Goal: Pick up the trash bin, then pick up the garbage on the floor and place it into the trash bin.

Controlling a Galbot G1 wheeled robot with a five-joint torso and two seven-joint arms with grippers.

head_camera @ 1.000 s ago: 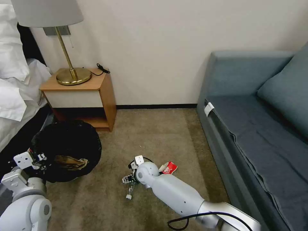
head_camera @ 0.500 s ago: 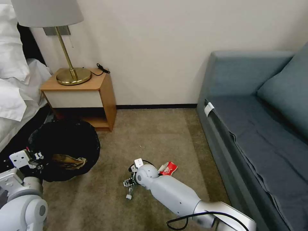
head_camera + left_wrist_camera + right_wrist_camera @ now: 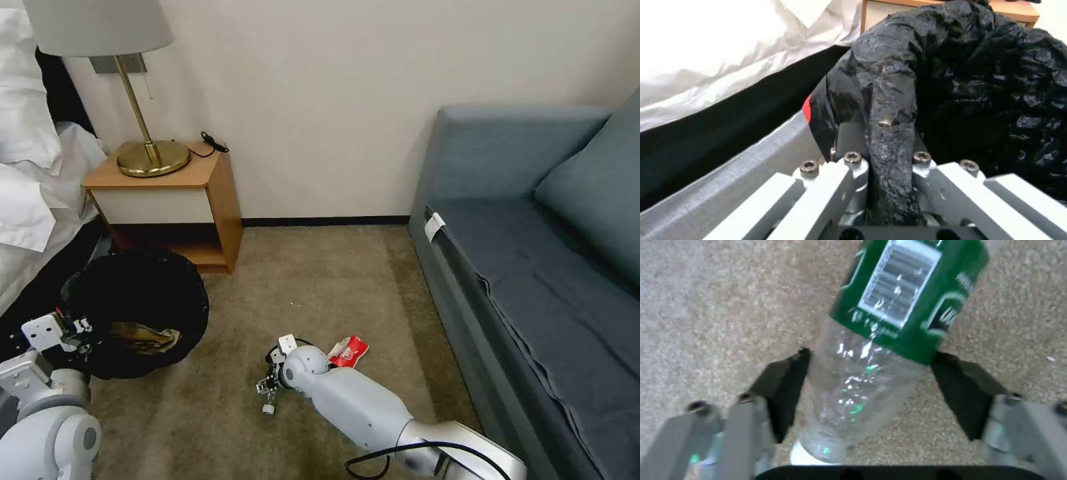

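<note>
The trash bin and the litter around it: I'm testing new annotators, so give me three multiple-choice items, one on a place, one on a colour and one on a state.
1. Where does the red snack packet lie?
A. On the bedside table
B. On the carpet beside the right arm
C. On the sofa

2. What colour is the label on the clear plastic bottle?
A. Green
B. Blue
C. Yellow

3. What is the left gripper doing?
A. Hanging open above the lamp
B. Holding the bottle
C. Clamped on the trash bin's bag-covered rim

Answers:
1 B: the red snack packet lies on the carpet next to the right arm's wrist.
2 A: the clear plastic bottle, lying between the open fingers of the right gripper, has a green label.
3 C: the left gripper is shut on the black bag over the rim of the trash bin.
</note>
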